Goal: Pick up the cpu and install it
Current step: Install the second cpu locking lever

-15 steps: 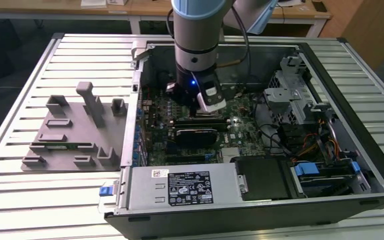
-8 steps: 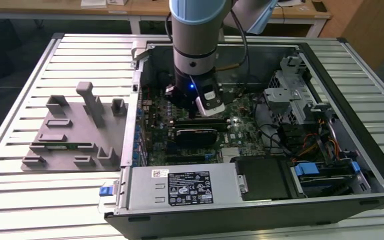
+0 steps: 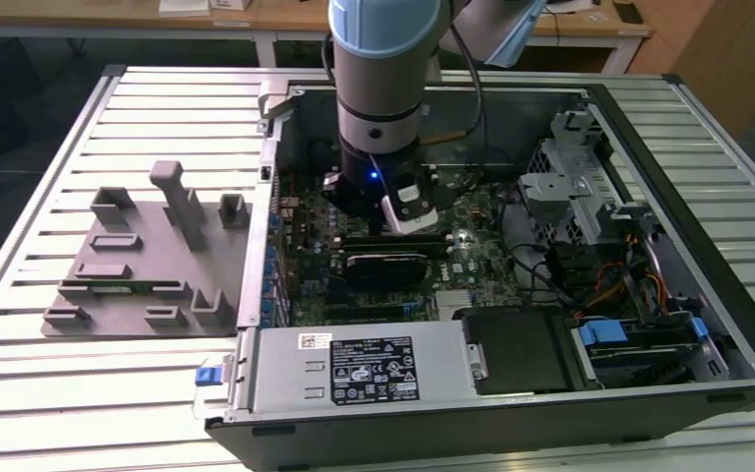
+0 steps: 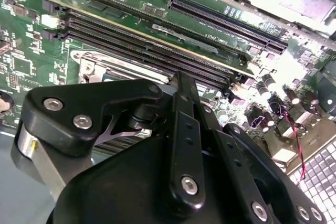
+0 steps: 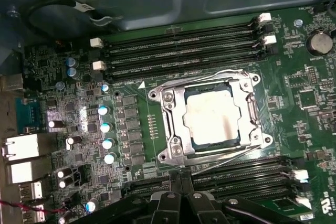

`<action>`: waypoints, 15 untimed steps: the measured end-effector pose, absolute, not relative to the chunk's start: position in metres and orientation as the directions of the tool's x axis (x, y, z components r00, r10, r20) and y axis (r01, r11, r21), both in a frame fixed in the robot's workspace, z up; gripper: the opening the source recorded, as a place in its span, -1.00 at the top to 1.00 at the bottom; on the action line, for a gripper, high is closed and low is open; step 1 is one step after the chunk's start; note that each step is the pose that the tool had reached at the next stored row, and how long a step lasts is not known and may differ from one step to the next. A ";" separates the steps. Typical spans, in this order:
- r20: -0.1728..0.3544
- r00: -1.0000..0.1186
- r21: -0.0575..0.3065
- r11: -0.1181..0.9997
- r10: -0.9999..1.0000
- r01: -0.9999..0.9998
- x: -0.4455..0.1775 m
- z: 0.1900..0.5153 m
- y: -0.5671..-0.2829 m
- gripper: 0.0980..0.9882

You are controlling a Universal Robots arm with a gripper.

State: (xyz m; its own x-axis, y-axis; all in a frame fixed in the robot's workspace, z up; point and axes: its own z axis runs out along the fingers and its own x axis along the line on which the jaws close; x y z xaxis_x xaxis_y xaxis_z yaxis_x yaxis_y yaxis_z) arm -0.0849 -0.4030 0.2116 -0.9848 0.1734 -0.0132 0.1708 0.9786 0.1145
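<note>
One cpu (image 5: pixel 211 118) seated inside the motherboard socket (image 5: pixel 173 124).

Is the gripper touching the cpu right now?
Apart. In the first wrist view the cpu lies in its socket frame, with green board showing between that frame and the gripper.

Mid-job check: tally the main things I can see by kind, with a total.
cpu, lying in the socket: 1
open computer case: 1
grey holder tray: 1
coin cell: 1
Total: 4
</note>
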 end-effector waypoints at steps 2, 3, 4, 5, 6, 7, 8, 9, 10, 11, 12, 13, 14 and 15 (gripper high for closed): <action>-0.012 -0.985 0.120 0.978 0.173 0.170 -0.086 0.210 -0.403 0.98; -0.012 -0.985 0.123 0.978 0.173 0.170 -0.087 0.210 -0.403 0.98; -0.011 -0.985 0.127 0.977 0.172 0.170 -0.088 0.209 -0.403 0.98; -0.010 -0.985 0.133 0.977 0.171 0.168 -0.088 0.208 -0.403 0.98; -0.009 -0.985 0.140 0.976 0.170 0.167 -0.088 0.208 -0.403 0.98; -0.008 -0.986 0.147 0.975 0.168 0.165 -0.088 0.207 -0.403 0.98; -0.007 -0.986 0.152 0.975 0.167 0.164 -0.089 0.207 -0.403 0.98; -0.006 -0.986 0.156 0.974 0.165 0.162 -0.089 0.206 -0.403 0.98; -0.005 -0.986 0.160 0.974 0.164 0.161 -0.089 0.206 -0.403 0.98; -0.005 -0.987 0.164 0.973 0.163 0.160 -0.089 0.205 -0.403 0.98; -0.004 -0.987 0.166 0.973 0.162 0.159 -0.089 0.205 -0.403 0.98; -0.004 -0.987 0.168 0.973 0.161 0.158 -0.089 0.204 -0.404 0.98; -0.004 -0.987 0.170 0.973 0.161 0.158 -0.089 0.204 -0.404 0.98; -0.003 -0.987 0.173 0.972 0.160 0.157 -0.089 0.204 -0.405 0.98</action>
